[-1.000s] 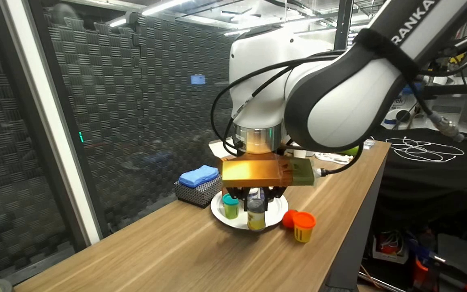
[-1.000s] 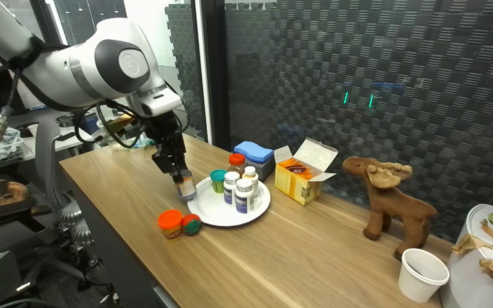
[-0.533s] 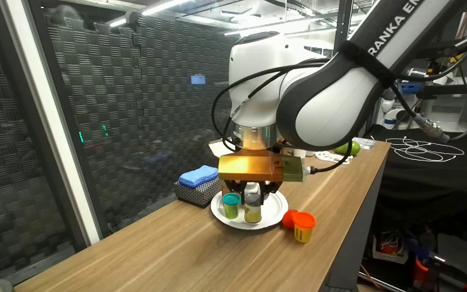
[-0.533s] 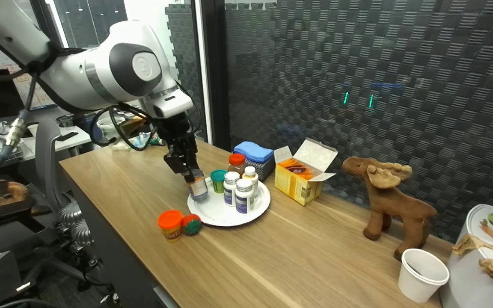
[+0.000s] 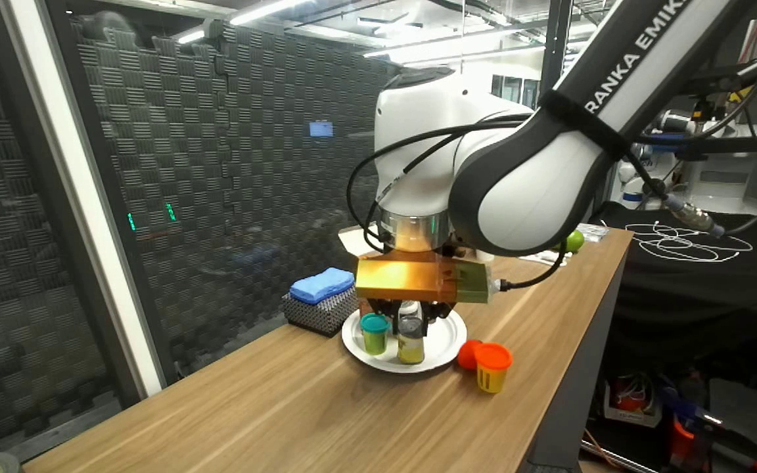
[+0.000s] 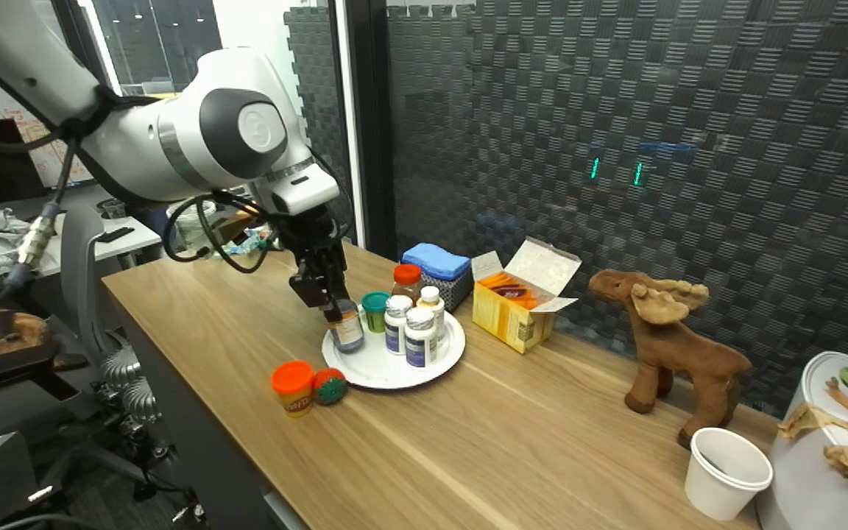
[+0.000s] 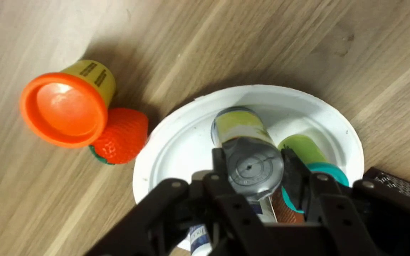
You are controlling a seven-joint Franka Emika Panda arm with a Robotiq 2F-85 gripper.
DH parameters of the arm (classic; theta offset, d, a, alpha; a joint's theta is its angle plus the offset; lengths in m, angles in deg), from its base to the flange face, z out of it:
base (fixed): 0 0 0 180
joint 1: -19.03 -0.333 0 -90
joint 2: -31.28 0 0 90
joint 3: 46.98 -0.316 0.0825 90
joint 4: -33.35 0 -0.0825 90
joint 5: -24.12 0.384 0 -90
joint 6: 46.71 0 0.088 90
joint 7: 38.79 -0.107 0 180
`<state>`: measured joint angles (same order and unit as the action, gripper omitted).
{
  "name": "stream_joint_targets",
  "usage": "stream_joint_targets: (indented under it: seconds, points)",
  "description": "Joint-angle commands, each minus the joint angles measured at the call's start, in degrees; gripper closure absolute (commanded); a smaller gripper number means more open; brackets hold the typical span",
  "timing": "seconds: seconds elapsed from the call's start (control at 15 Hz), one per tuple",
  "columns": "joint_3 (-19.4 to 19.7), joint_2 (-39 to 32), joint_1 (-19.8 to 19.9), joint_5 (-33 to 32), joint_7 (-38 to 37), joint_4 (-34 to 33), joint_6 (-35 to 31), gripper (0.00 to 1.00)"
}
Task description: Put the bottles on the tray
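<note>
One round, rimmed white tray (image 7: 180,153) lies on the wood-grained surface (image 7: 77,199); at wrist-view centre, the tool (image 7: 255,161) is clamped on a cylindrical, grey-lidded, yellow-labelled bottle (image 7: 247,149) over the tray.

Tray (image 6: 372,369): bare stretch inside rim facing outer long edge of worktop (image 6: 512,449). Beyond that rim, obstructing: red strawberry (image 6: 330,386), orange-lidded tub (image 6: 294,388). On tray: white bottles (image 6: 421,337), close-set; teal-lidded jar (image 6: 375,312), gap to gripped jar (image 6: 348,333) apparently narrow.
</note>
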<state>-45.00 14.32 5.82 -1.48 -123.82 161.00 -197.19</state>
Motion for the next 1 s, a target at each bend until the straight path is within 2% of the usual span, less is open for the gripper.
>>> stream_joint_targets:
  seconds: [0.0, 0.13, 0.2, 0.33, 0.4, 0.53, 0.6, 0.67, 0.8, 0.93]
  points:
    - [1.0, -2.1, -1.1, -0.4, -1.3, -1.3, -2.2, 0.75]
    - [1.3, -1.8, -1.3, -0.7, -1.5, -1.3, -2.1, 0.75]
    - [1.5, -1.7, -1.3, -0.9, -1.6, -1.2, -2.2, 0.51]
    - [1.7, -1.6, -1.5, -0.9, -1.7, -0.9, -2.5, 0.43]
    - [1.9, -1.7, -1.6, -1.0, -1.8, -0.9, -2.7, 0.50]
    - [2.0, -1.8, -1.9, -0.8, -1.7, -0.7, -2.8, 0.25]
    - [2.2, -1.6, -2.1, -0.9, -1.7, -0.5, -2.9, 0.24]
    - [2.3, -1.4, -2.2, -1.0, -1.9, -0.4, -3.0, 0.19]
    - [2.5, -0.5, -2.5, -1.1, -1.9, 0.2, -3.3, 0.04]
    - [2.3, 1.0, -2.6, -0.8, -1.7, 1.0, -3.2, 0.00]
